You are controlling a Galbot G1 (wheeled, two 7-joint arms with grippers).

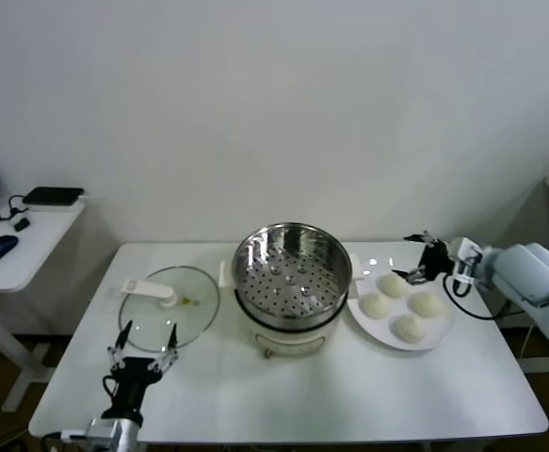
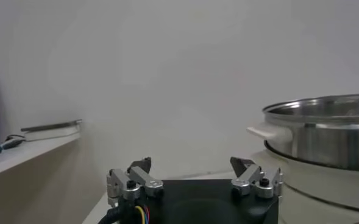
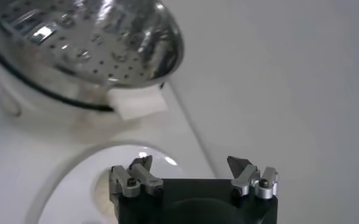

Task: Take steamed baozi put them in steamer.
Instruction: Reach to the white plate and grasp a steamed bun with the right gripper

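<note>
Head view: four steamed baozi [image 1: 401, 307] are kept on the white plate [image 1: 441, 337] beside the empty steamer [image 1: 292, 276]; the right gripper [image 1: 417, 268], fingers spread, is held over them for picking. The left gripper [image 1: 143, 341], also spread, is parked near the glass lid [image 1: 169, 307].

We see steamer [image 1: 292, 268] at table [image 1: 283, 400] centre. Lid [image 1: 169, 307] flat on table just left of it. Plate [image 1: 434, 338] just right, four baozi [image 1: 401, 306] on it. Right gripper [image 1: 415, 259] over plate's far edge. Left gripper [image 1: 143, 347] at near left, before lid. Side desk [image 1: 20, 259] far left.
</note>
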